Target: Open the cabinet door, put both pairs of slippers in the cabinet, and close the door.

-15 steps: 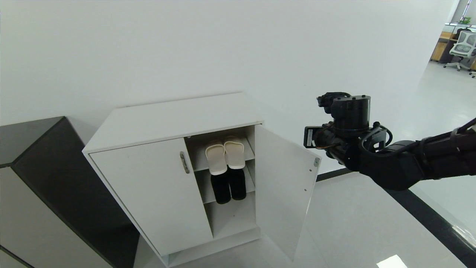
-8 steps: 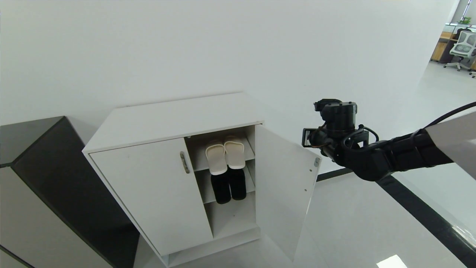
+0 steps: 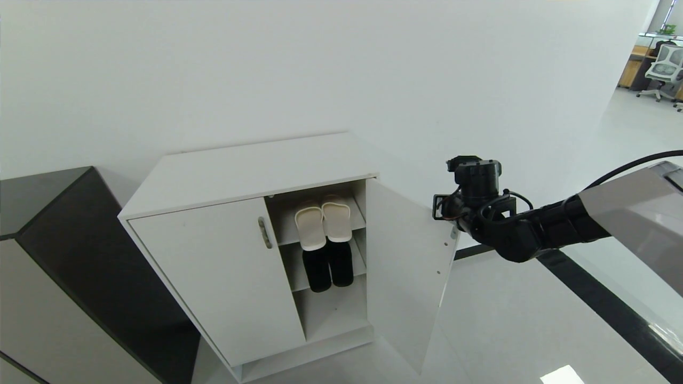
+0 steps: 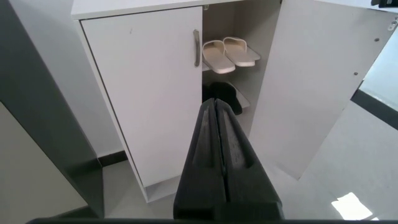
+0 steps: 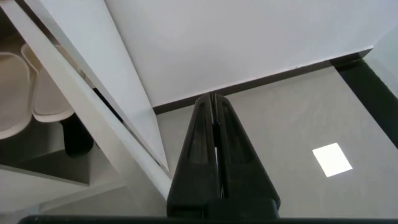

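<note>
The white cabinet (image 3: pixel 251 165) stands against the wall with its left door (image 3: pixel 219 277) closed and its right door (image 3: pixel 408 266) swung open. Inside, the white slippers (image 3: pixel 323 221) lie on the upper shelf and the black slippers (image 3: pixel 328 266) on the shelf below. My right gripper (image 3: pixel 441 207) is just behind the open door's top outer corner, fingers shut and holding nothing (image 5: pixel 214 98); that door (image 5: pixel 106 87) runs close past it. My left gripper (image 4: pixel 215 102) is shut and empty, low in front of the cabinet, facing the black slippers (image 4: pixel 224 93).
A black and grey cabinet (image 3: pixel 64 256) stands directly left of the white one. A black stripe (image 3: pixel 613 309) crosses the grey floor at the right. The closed door carries a metal handle (image 3: pixel 263 232). An office chair (image 3: pixel 664 69) is far back right.
My right arm has stretched out left and slightly down, bringing its gripper up to the open door's outer top corner. The door and slippers have not moved.
</note>
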Available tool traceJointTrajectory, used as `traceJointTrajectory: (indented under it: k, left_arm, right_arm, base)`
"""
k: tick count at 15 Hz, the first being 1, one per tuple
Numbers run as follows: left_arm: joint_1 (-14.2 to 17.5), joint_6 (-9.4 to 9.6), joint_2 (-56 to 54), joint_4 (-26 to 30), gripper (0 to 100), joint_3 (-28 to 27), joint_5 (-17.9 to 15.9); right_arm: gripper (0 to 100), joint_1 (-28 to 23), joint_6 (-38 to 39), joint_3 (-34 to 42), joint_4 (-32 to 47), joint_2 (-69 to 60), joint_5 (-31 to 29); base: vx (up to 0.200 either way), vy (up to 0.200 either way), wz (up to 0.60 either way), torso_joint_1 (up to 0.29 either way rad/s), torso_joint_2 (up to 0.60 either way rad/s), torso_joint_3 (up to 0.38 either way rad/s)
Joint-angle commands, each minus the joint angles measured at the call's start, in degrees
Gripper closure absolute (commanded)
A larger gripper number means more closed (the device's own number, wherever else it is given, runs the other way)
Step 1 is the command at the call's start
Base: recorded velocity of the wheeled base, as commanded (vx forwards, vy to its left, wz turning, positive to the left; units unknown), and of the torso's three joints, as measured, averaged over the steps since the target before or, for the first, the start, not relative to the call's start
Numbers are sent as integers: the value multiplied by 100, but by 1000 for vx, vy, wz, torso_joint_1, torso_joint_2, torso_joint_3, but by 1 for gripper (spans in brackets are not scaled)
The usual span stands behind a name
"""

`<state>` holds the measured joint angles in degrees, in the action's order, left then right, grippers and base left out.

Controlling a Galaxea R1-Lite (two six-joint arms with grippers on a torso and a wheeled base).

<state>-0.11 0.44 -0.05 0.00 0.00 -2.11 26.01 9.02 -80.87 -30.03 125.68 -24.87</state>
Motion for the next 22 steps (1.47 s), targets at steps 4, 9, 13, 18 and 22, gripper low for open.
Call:
traceJointTrajectory:
  k: [4, 9, 13, 18, 22]
  left_arm:
    - [-7, 0, 5, 0, 100, 0, 0]
    - [2, 0, 5, 0, 100, 0, 0]
    - [2, 0, 5, 0, 100, 0, 0]
    - [-7, 0, 5, 0, 100, 0, 0]
    - [-7, 0, 5, 0, 100, 0, 0]
  right_arm:
    - [100, 158, -6, 203, -12, -9, -9]
    - [100, 580, 3, 537, -21, -299, -18]
    - [100, 1090, 21, 942, -56, -747, -18]
    - [100, 1371, -146, 1337, -408, -985, 0]
    - [100, 1380, -155, 1662, -768, -1028, 0]
  base:
    - [0, 0, 0, 0, 0, 0]
    - [0, 0, 0, 0, 0, 0]
    - [0, 0, 0, 0, 0, 0]
    - [0, 0, 0, 0, 0, 0]
    - [0, 0, 0, 0, 0, 0]
